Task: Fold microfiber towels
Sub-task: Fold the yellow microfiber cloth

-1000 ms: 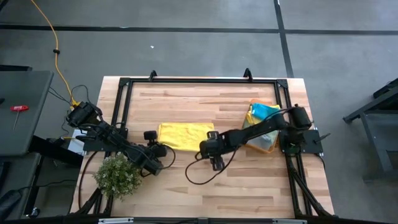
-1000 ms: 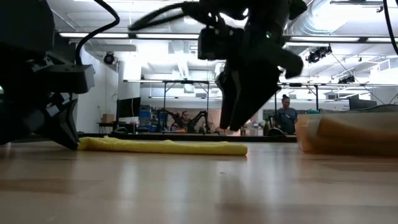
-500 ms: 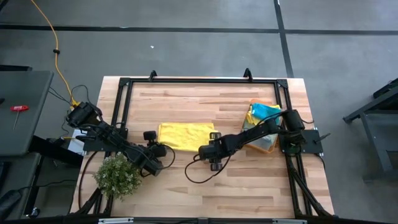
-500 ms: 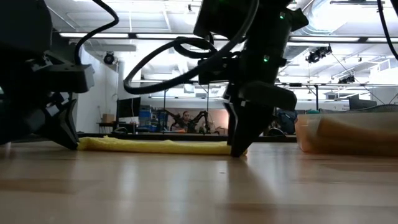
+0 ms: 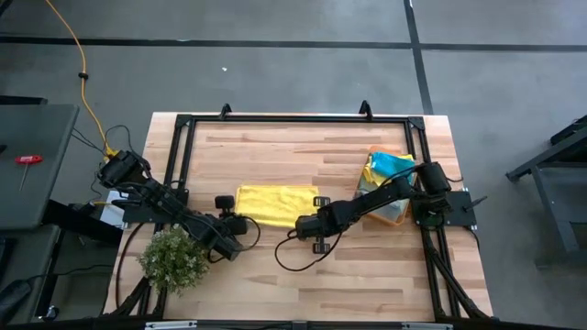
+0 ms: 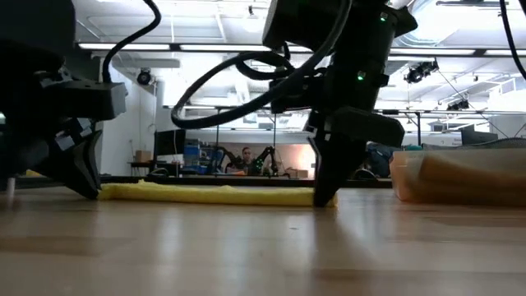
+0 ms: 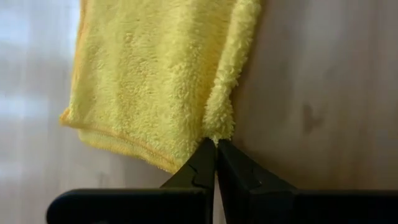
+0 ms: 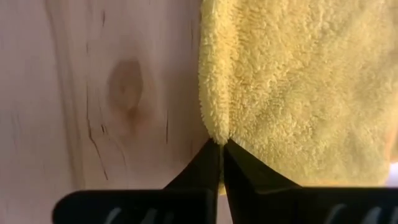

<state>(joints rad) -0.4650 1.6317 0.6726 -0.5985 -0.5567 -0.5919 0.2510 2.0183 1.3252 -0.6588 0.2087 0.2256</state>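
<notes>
**Mia:** See the right pincer [image 8: 219, 144]? It is pinched shut on a corner of the yellow towel [image 5: 275, 202]. The tips meet right at the folded edge.

**Sam:** And the left pincer [image 7: 216, 146]?

**Mia:** Same thing at the other end. It is shut on the near corner there. So each arm has one corner of the towel's near edge.

**Sam:** Where is the towel?

**Mia:** Flat in the middle of the desk [image 5: 303, 266], between the two arms. From low down it looks like a thin yellow strip lying on the wood.

**Sam:** Which way does it go?

**Mia:** Its long side runs left to right, from one pincer to the other. The short sides face the arms, one on the left and one on the right.

**Sam:** What should they do to fold it well?

**Mia:** I think both arms should lift together, only a little, and go the same speed. Then carry the near edge over to the far edge and line the corners up. If one arm goes faster, the fold gets crooked.

**Sam:** Anything else on the desk?

**Mia:** An orange bin [image 5: 396, 200] with more towels [image 5: 389, 166] sits by the right arm. A green plant [image 5: 171, 259] sits by the left arm.
</notes>
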